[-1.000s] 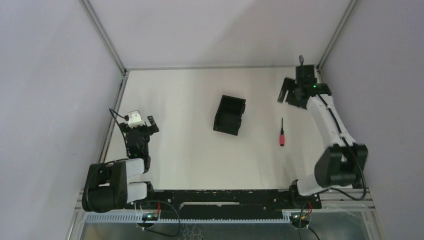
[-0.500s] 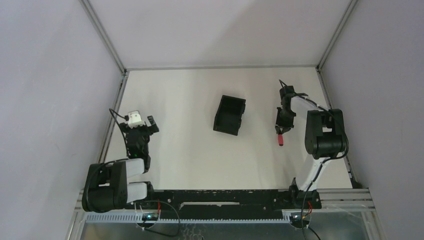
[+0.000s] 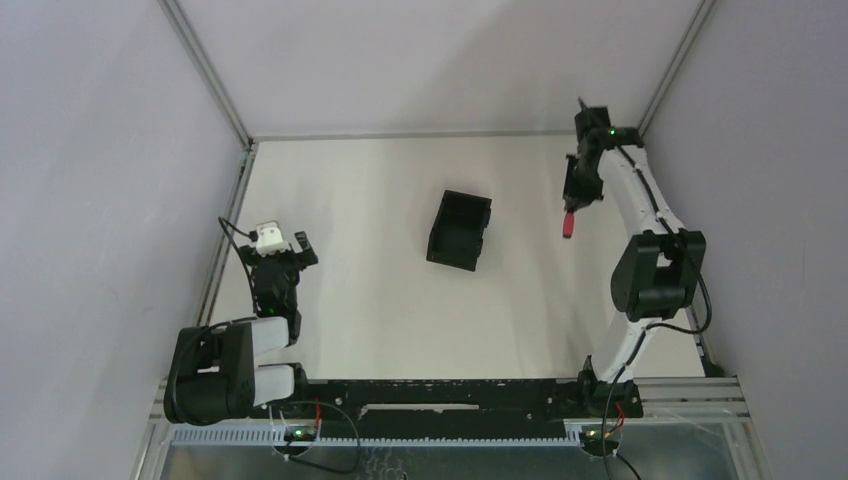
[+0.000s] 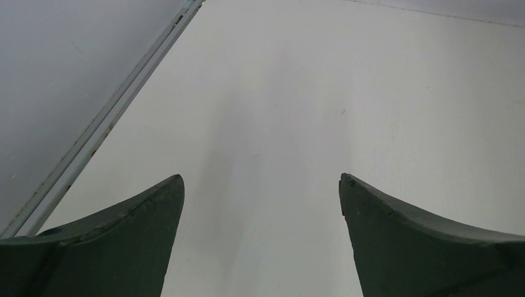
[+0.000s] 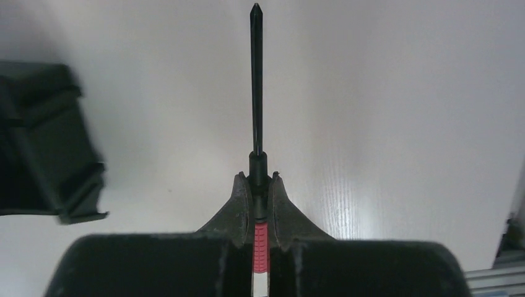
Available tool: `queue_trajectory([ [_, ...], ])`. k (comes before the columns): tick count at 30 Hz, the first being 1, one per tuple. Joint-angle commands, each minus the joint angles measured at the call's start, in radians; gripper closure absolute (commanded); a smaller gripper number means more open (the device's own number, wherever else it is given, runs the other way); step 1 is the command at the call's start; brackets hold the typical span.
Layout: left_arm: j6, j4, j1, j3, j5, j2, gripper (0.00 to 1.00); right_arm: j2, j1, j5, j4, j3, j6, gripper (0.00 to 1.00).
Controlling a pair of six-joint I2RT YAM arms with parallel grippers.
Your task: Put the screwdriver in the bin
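Right gripper [image 5: 258, 185] is clamped on the screwdriver [image 5: 256, 80] where handle meets shaft, the shaft pointing straight out past the fingers. Bin [image 3: 460, 230] stands on the table [image 3: 350, 200], well apart to its left. Left gripper [image 4: 261, 185] has its jaws apart.

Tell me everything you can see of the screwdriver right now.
The screwdriver has a short red handle and a thin, dark, metal-looking shaft ending in a pointed tip. The right gripper is shut on it where handle meets shaft, the shaft sticking straight out past the fingertips. It looks held clear of the table, right of the bin, apart from it.
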Motion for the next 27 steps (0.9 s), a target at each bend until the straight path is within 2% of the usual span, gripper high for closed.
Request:
queue_trajectory([
  [1, 0.018, 0.042, -0.004, 0.049, -0.003, 0.002, 0.00, -0.075, -0.003, 0.061, -0.264, 0.204, 0.001, 1.00],
  [8, 0.018, 0.043, -0.005, 0.049, -0.004, 0.002, 0.00, -0.074, 0.014, -0.013, -0.237, 0.216, 0.066, 1.00],
  [14, 0.018, 0.042, -0.005, 0.049, -0.003, 0.001, 0.00, -0.004, 0.230, -0.082, -0.117, 0.243, 0.135, 1.00],
  [19, 0.018, 0.042, -0.005, 0.049, -0.003, 0.002, 0.00, 0.149, 0.398, -0.103, -0.095, 0.415, 0.155, 1.00],
  [23, 0.018, 0.042, -0.005, 0.049, -0.004, 0.002, 0.00, 0.257, 0.460, -0.079, -0.140, 0.549, 0.150, 1.00],
  [27, 0.018, 0.042, -0.005, 0.049, -0.004, 0.002, 0.00, 0.282, 0.484, -0.079, -0.102, 0.545, 0.146, 1.00],
])
